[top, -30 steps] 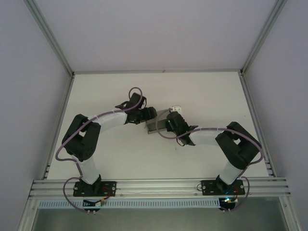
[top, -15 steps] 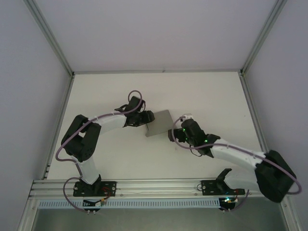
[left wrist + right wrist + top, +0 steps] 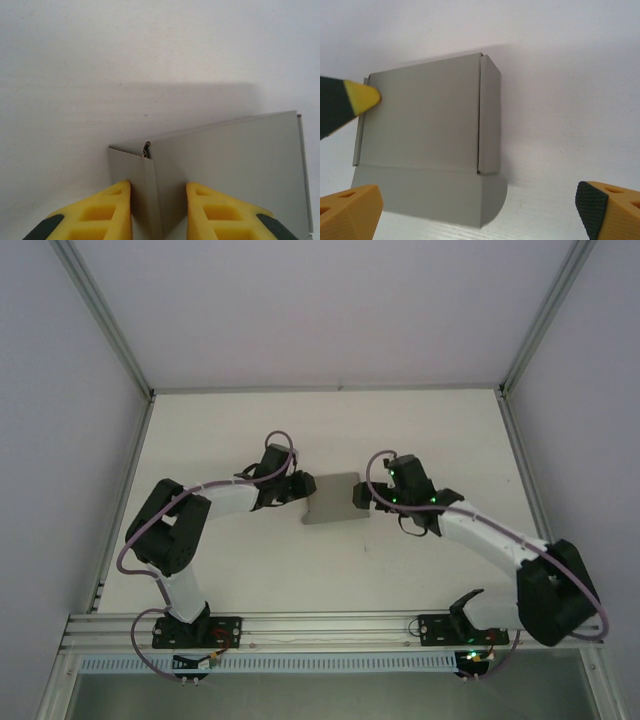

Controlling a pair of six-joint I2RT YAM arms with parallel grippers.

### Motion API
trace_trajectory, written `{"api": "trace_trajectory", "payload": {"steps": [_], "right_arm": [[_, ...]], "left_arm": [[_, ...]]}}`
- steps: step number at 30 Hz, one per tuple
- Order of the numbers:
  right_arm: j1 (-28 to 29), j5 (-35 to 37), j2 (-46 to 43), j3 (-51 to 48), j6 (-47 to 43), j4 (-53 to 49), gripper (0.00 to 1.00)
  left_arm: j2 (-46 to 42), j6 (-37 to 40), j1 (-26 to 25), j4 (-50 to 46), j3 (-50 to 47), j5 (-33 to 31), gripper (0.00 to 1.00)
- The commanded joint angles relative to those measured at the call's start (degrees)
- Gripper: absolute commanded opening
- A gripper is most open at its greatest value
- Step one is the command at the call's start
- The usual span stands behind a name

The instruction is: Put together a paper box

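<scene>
The grey paper box lies mid-table between both arms. My left gripper meets its left end. In the left wrist view the box's folded corner sits between the yellow fingers. That gripper is still closing on it, not yet shut. My right gripper is at the box's right side. In the right wrist view it stands wide open, and the box with its round-cornered flap lies ahead between the fingers. The left gripper's yellow fingertip touches the box's far left corner.
The white table is bounded by aluminium frame rails at the front and white walls on the other sides. Both arm bases are bolted to the front rail. Purple cables loop off both wrists.
My right gripper let go, opened wide, swung away and came back to the box's right side. The left jaws narrowed onto the box's left end. The box now lies flatter.
</scene>
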Motion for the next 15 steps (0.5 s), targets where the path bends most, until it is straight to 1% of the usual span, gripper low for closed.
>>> {"api": "trace_trajectory", "payload": {"steps": [1, 4, 7, 10, 11, 15], "right_arm": [[-3.31, -12.98, 4.95, 3.07, 1.36, -0.76, 1.0], [-5.59, -18.7, 9.69, 5.31, 2.51, 0.0, 1.0], [-7.46, -23.18, 13.86, 7.53, 3.54, -0.39, 0.99], [-8.01, -28.31, 16.54, 8.21, 3.61, 2.31, 0.99], [-8.08, -29.55, 17.37, 8.71, 3.89, 2.57, 0.98], [-8.49, -32.37, 20.51, 9.98, 4.31, 3.88, 0.99]], "left_arm": [[2.75, 0.12, 2.31, -0.03, -5.18, 4.58, 0.26], [3.72, -0.99, 3.91, 3.03, -6.81, 6.65, 0.25], [4.79, -2.78, 5.54, 11.09, -9.51, 12.81, 0.24], [5.99, -3.78, 6.82, 15.54, -10.92, 15.8, 0.22], [6.56, -4.15, 7.21, 17.08, -11.23, 17.0, 0.19], [8.93, -7.05, 8.88, 24.46, -13.22, 20.98, 0.19]]}}
